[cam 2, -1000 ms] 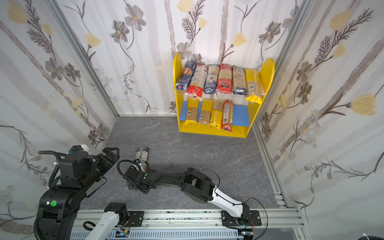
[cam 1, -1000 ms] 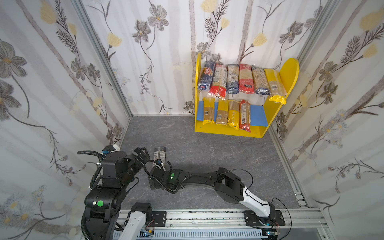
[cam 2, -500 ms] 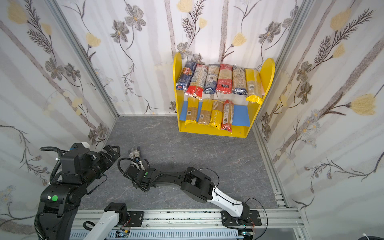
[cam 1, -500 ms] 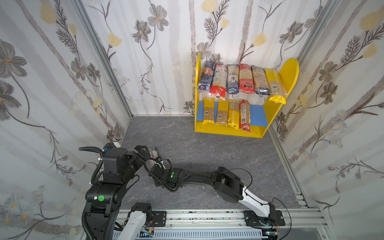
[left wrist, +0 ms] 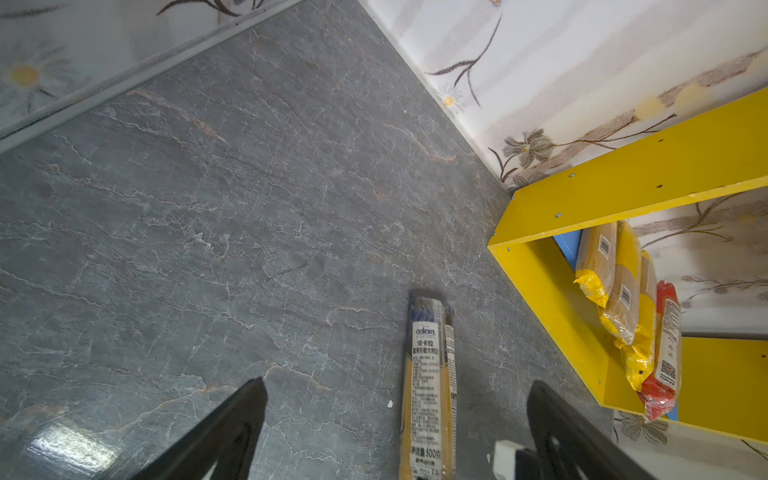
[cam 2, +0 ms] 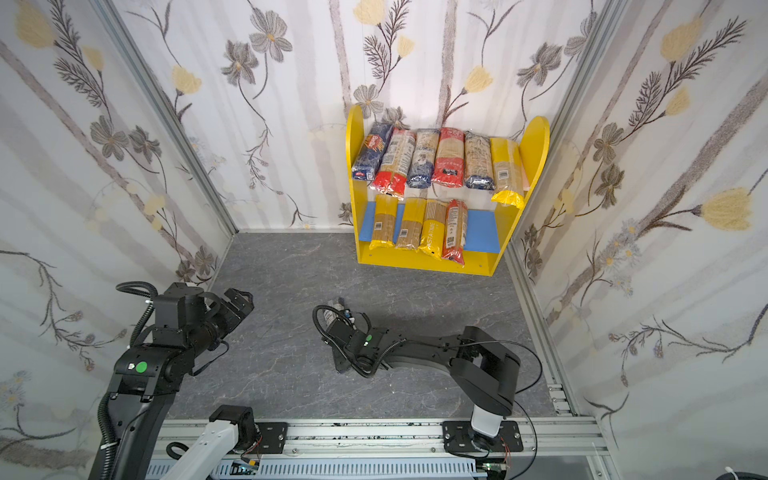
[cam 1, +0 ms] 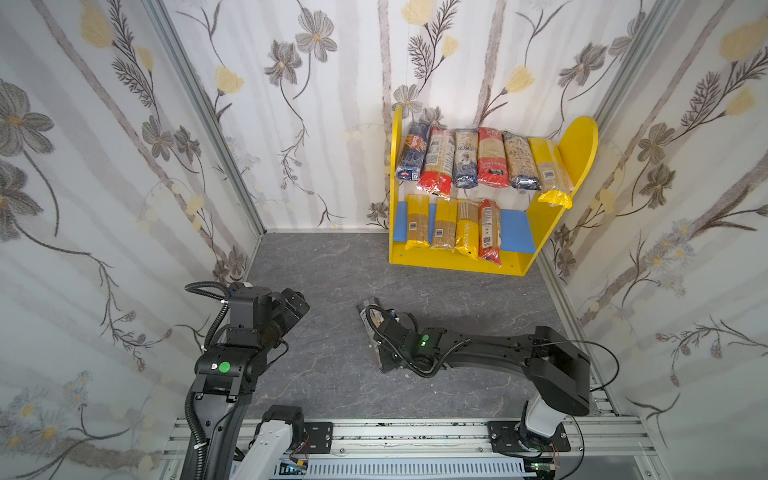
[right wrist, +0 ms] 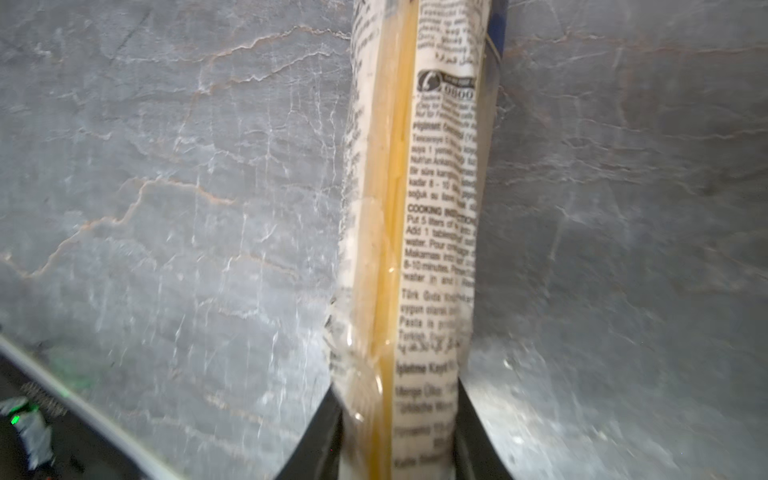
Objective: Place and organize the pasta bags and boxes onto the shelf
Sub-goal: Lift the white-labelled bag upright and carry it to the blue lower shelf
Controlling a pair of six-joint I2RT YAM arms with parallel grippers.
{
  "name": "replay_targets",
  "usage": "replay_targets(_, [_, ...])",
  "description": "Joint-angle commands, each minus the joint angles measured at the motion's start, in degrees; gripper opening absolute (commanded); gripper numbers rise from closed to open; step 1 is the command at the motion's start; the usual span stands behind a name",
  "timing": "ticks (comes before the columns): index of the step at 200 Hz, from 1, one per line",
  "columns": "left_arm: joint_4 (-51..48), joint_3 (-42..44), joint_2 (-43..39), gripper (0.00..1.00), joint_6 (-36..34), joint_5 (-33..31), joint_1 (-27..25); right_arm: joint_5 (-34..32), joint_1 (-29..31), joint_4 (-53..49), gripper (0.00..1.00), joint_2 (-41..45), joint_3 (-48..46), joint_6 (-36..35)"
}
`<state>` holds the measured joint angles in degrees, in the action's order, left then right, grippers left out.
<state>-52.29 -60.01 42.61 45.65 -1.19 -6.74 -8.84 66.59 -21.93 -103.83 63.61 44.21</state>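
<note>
Right fingers pinch a spaghetti packet, left fingers gape empty, before the shelf holding six packets above, four below

A loose spaghetti packet carries a white label with the brand "ankara" in blue and the Chinese characters 安卡拉 beneath it. Below that is print too fine to read, then "500" near the end. The right wrist view shows its back: "COOKING INSTRUCTION", cut off at the fold, "Put 5 liters of", "Add 1", "8-10 minutes" and "Türk Gıda". On the shelf, a dark blue box reads "Barilla". A yellow packet bears vertical lettering like "ASTATINE".
</note>
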Motion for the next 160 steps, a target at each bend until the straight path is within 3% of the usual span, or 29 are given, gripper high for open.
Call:
replay_targets(1, [6.85,2.52,0.83,1.00,3.34,2.05,-0.77,-4.66,-0.70,-2.12,0.00,6.14,0.34,-2.74])
replay_targets(40, [12.34,1.58,7.99,1.00,4.31,-1.62,-7.26,-7.30,-6.58,-10.57,0.00,18.82,-1.56,-4.82])
replay_targets(76, [21.08,-1.32,17.95,1.00,7.60,-2.06,-13.77,-9.24,-17.21,-13.48,0.00,27.71,-3.17,-9.05])
replay_targets(111, [23.68,-11.91,29.21,1.00,5.90,-3.12,-18.82,-9.79,-28.23,-14.36,0.00,31.09,-0.90,-15.22])
replay_targets(160, [24.86,-22.92,40.31,1.00,4.30,-2.38,-20.32,-11.70,-38.08,-12.82,0.00,30.48,1.46,-21.80])
